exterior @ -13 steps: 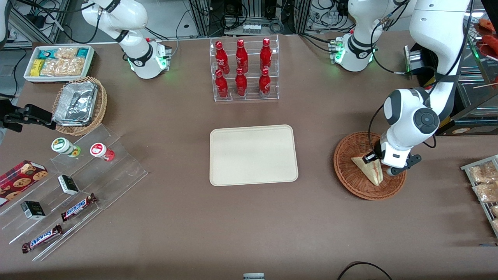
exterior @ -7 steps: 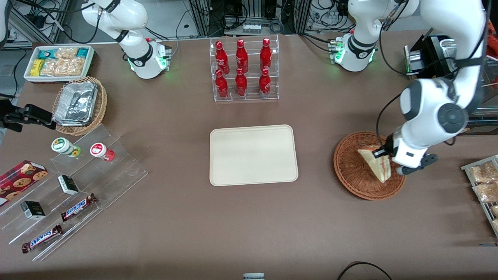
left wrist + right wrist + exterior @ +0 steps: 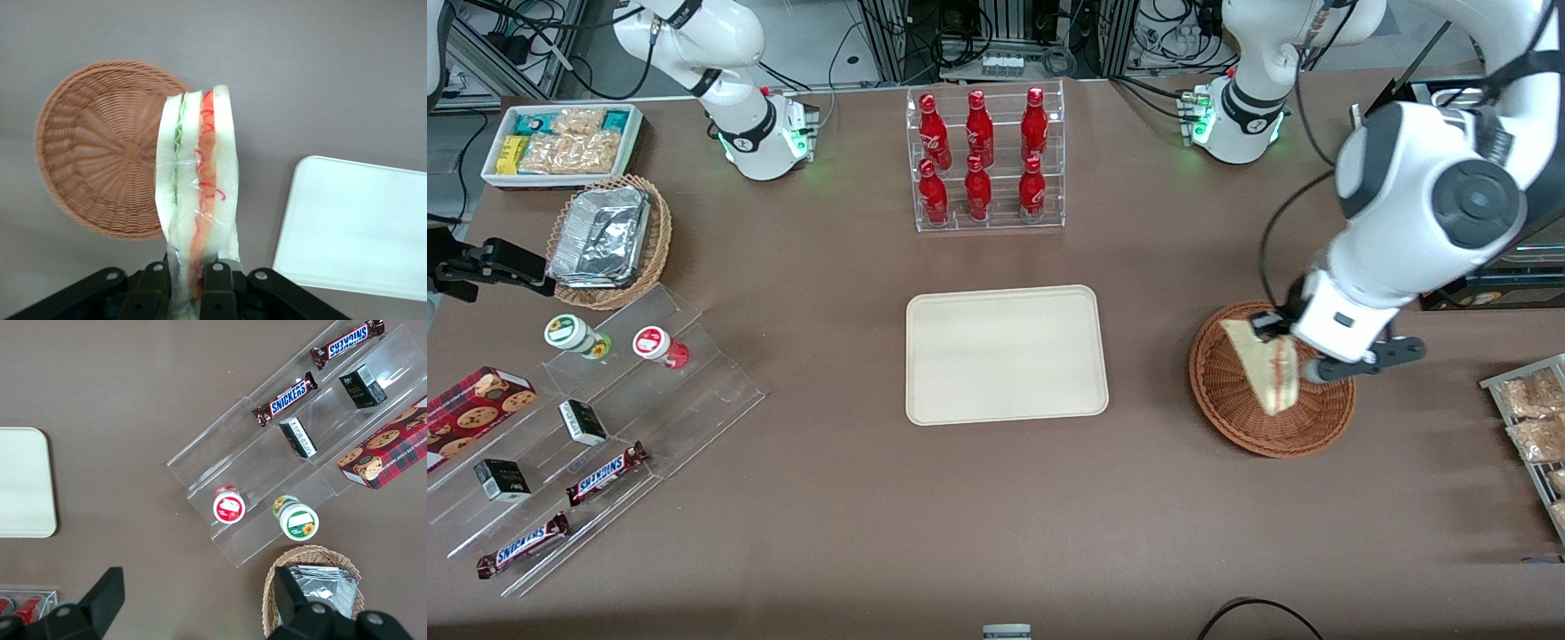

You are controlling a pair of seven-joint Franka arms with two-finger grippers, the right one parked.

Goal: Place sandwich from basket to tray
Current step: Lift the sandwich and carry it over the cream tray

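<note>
My left gripper (image 3: 1285, 351) is shut on the sandwich (image 3: 1263, 369), a clear-wrapped white bread wedge with red and green filling. It holds the sandwich in the air above the reddish-brown wicker basket (image 3: 1227, 404), which stands toward the working arm's end of the table. In the left wrist view the sandwich (image 3: 197, 193) hangs between the black fingers (image 3: 217, 287), with the empty basket (image 3: 100, 167) and the tray (image 3: 360, 227) below. The cream-beige tray (image 3: 1005, 354) lies flat at the table's middle, empty. It also shows in the right wrist view (image 3: 23, 483).
A clear rack of red bottles (image 3: 983, 160) stands farther from the camera than the tray. A tan basket with foil containers (image 3: 605, 240), a white snack bin (image 3: 560, 142) and clear steps with snack bars (image 3: 596, 427) lie toward the parked arm's end. Snack packets (image 3: 1534, 418) lie beside the basket.
My left gripper has risen with the sandwich in it, lifting it out of the basket. The sandwich now hangs higher and slightly nearer the tray.
</note>
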